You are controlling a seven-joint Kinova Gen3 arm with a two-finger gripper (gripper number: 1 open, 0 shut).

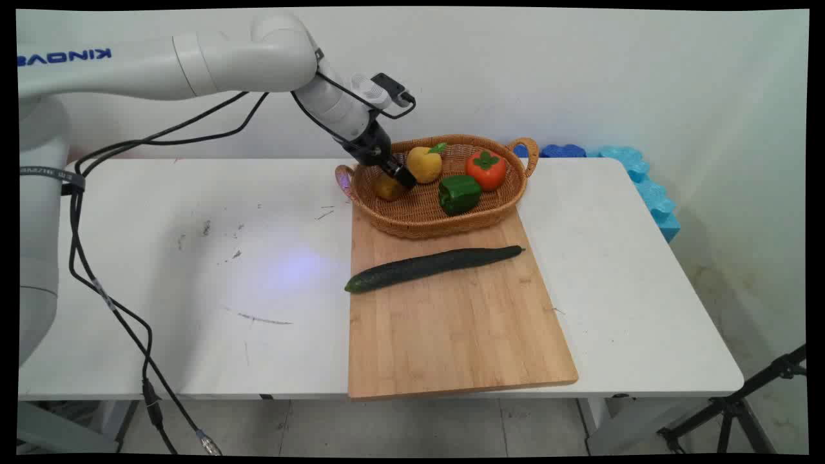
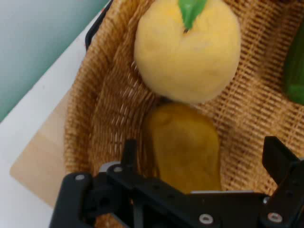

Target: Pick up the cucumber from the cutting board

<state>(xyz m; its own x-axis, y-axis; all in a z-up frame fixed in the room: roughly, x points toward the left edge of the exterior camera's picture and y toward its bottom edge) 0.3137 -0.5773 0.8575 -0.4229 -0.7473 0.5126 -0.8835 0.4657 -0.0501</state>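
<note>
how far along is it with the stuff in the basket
Done: only a cucumber lies on the cutting board. In hand: the open gripper straddles a brownish-yellow fruit in the basket, not yet gripped. Left: yellow fruit, green pepper and persimmon remain inside.

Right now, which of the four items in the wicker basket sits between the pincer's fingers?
The brownish-yellow oblong fruit, straddled by the open pincer; the yellow round fruit lies just beyond.
</note>
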